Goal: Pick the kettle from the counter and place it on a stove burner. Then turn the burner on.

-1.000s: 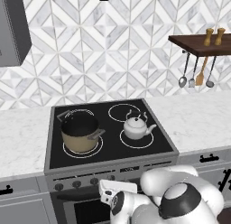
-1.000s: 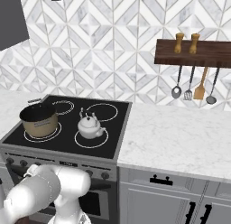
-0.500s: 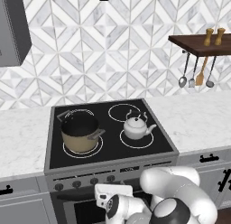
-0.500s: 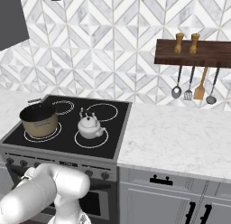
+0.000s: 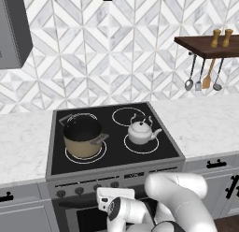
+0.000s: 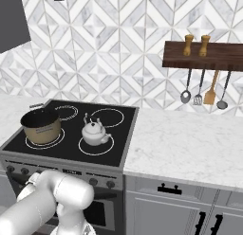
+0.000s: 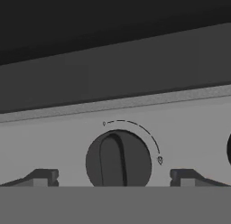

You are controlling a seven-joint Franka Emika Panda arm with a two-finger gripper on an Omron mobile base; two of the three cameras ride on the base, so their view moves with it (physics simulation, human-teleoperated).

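Two vessels are sitting on the glossy black cooktop (image 5: 116, 156), which is lying between stretches of the marble counter (image 6: 190, 144). The tan pot (image 5: 83, 138) is standing on the front left ring, and the kettle (image 5: 141, 131) is resting upright inside the front right stove burner (image 5: 141, 144), its spout pointing right in the left base view. The white arm (image 5: 172, 198) is reaching low in front of the stove's grey control panel (image 5: 116, 182). In the hand view, the gripper (image 7: 113, 179) is facing a dark round knob (image 7: 118, 161), its finger tips (image 7: 40, 177) standing wide apart, one at each side of the knob, touching nothing.
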